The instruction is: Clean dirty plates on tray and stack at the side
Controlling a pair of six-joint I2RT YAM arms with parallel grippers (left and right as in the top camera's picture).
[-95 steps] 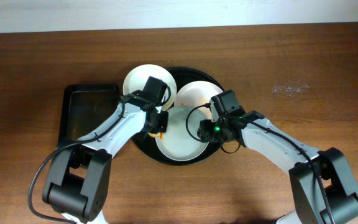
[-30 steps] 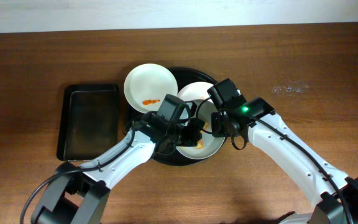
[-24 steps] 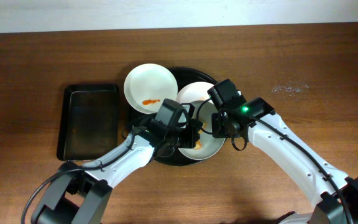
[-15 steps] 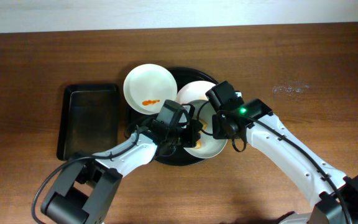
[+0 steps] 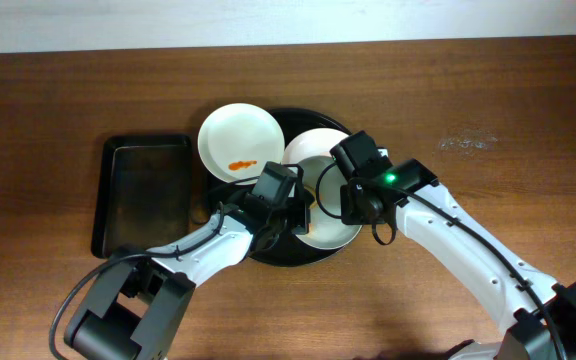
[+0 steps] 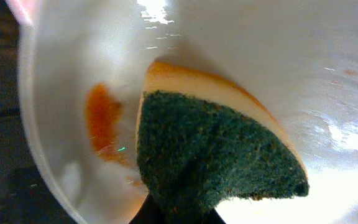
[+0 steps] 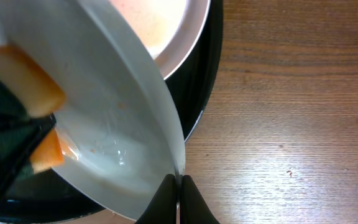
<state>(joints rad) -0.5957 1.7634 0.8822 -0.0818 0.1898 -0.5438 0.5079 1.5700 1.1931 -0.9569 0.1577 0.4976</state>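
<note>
A round black tray [image 5: 288,258] with a raised rim sits near the middle of the brown wood-grain tabletop [image 5: 488,90]. All three round, shallow, glossy white plates are at it.

The right end effector [image 7: 179,186] is closed, its two slim dark fingers pinching the thin rim of the held plate [image 5: 333,230]. This plate stands tilted on the tray's right half, its near edge down by the rim. Wet glints run across its smooth face, and an orange sauce streak [image 6: 98,118] shows near one edge.

The left end effector [image 5: 300,212] is closed on a sponge [image 6: 210,155]. It is a wedge of soft orange-yellow foam with a coarse, dark green scouring face. The sponge presses flat against the held plate's inner surface, just beside the streak.

Behind the held plate, toward the tray's back edge, the third plate [image 5: 313,148] lies flat. The right wrist view shows a faint orange tint on it (too blurred to say more).

The smeared plate [image 5: 240,140] lies across the tray's back-left rim, part of it reaching beyond. It carries a small orange smear [image 5: 238,164] near its front edge.

A smaller rectangular tray [image 5: 143,200], black with rounded corners and a low lip, lies on the tabletop just left of the round one.
</note>
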